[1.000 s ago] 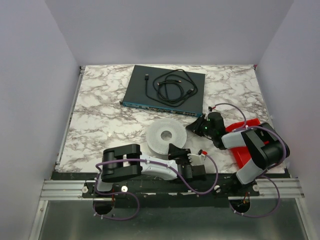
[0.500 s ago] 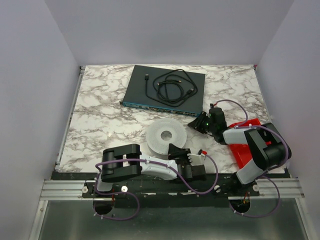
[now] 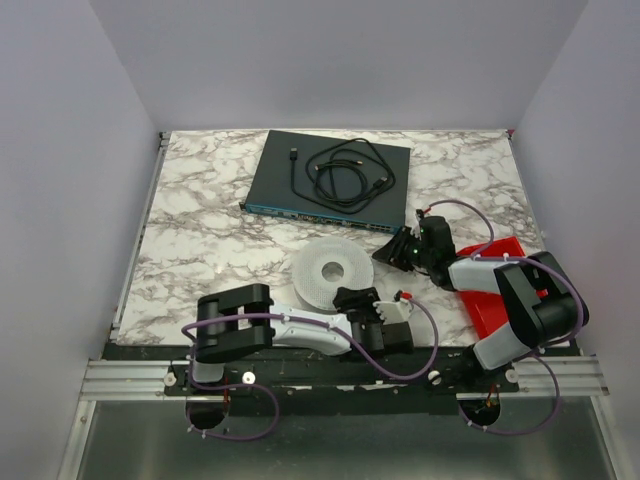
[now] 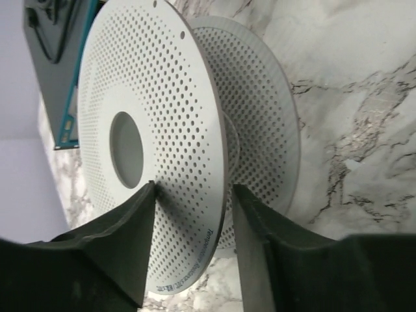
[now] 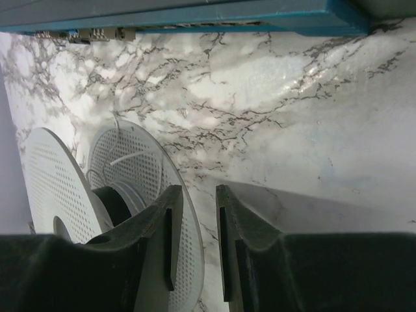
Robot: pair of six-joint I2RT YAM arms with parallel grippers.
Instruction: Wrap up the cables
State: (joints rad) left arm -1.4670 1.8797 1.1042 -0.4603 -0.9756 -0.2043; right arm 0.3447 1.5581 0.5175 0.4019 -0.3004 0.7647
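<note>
The translucent whitish perforated spool [image 3: 328, 272] lies flat on the marble table. In the left wrist view the rim of its near flange [image 4: 162, 130] sits between the spread fingers of my left gripper [image 4: 192, 195]. One fingertip touches the flange's outer face and the other sits between the two flanges. That gripper [image 3: 351, 297] is at the spool's near-right edge. A very thin white wire [image 5: 127, 158] shows loosely on the spool's hub [image 5: 114, 201]. My right gripper [image 5: 195, 195] is just right of the spool [image 3: 386, 252], low over the table. Its jaws stand a narrow gap apart with nothing seen between them.
A dark blue-grey flat network box [image 3: 328, 182] lies at the back with a black coiled cable [image 3: 345, 170] on top; its teal edge shows in the right wrist view [image 5: 195, 16]. A red tray [image 3: 490, 290] lies under the right arm at the right.
My left gripper has edged onto the spool's rim. My right gripper rose away from the table a little, then settled back beside the spool. The spool has not moved.
</note>
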